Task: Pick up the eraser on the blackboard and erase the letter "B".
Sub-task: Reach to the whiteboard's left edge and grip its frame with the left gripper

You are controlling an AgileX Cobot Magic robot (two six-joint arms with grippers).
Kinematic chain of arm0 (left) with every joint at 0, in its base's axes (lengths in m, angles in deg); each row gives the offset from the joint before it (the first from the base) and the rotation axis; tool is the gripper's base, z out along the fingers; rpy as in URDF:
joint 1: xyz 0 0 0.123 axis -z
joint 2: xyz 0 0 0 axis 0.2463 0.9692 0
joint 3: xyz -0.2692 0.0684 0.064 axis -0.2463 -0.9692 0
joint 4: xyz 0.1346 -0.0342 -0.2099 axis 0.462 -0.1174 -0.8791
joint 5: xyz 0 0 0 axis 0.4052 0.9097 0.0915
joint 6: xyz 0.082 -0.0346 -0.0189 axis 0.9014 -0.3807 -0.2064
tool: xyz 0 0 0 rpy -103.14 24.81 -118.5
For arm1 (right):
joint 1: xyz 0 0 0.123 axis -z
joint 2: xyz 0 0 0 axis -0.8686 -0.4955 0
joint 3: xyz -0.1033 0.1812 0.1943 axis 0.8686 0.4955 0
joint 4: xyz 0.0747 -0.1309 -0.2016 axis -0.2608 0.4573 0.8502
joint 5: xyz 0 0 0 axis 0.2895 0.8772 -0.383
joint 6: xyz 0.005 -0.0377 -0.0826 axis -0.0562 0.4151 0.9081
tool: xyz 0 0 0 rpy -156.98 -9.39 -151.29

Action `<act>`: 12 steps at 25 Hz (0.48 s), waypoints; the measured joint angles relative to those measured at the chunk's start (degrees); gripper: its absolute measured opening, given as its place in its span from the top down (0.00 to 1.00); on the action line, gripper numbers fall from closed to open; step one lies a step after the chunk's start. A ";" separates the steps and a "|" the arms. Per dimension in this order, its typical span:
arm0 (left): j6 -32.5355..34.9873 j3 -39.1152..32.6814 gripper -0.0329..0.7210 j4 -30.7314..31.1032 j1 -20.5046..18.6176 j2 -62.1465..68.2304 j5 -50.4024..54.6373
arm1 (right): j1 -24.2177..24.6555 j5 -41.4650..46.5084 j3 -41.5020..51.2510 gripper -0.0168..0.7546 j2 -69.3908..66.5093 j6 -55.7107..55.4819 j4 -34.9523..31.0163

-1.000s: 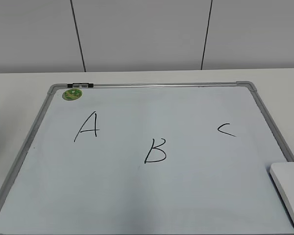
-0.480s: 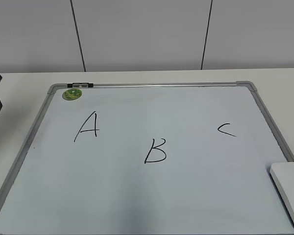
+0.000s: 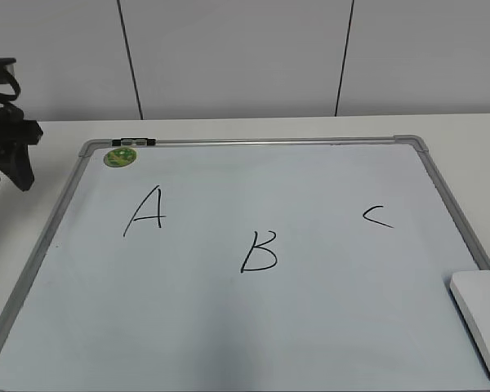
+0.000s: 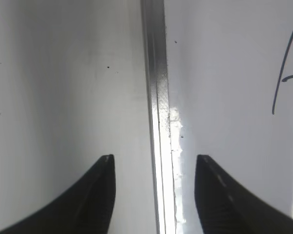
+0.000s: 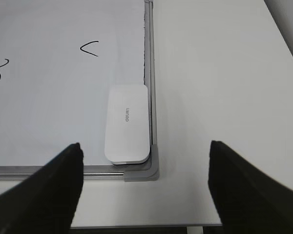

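White surface [image 3: 229, 126]: blackboard [image 3: 253, 147]; eraser [image 5: 127, 123] ahead of wide-open, empty right hand [image 5: 145, 187]; left hand [image 4: 154, 192] parted, empty, astride frame.

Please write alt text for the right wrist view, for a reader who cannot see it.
A white eraser lies in a corner of the whiteboard, against its grey frame. The open right gripper hangs above that corner, holding nothing. A small "C" is drawn farther up the board.

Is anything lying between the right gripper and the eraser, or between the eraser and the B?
Nothing visible. The eraser lies uncovered in the blackboard's corner ahead of the open right gripper; bare board separates it from the letter "B".
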 joint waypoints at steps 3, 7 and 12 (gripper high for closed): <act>0.00 0.00 0.48 0.00 0.00 2.87 0.00 | 0.00 0.00 0.00 0.21 0.00 0.00 0.00; 0.00 0.00 0.52 0.00 0.00 6.25 -0.11 | 0.00 0.00 0.00 0.21 0.00 0.00 0.00; 0.00 0.03 0.55 0.00 0.00 8.96 -1.45 | 0.00 0.00 0.00 0.21 0.00 0.00 0.00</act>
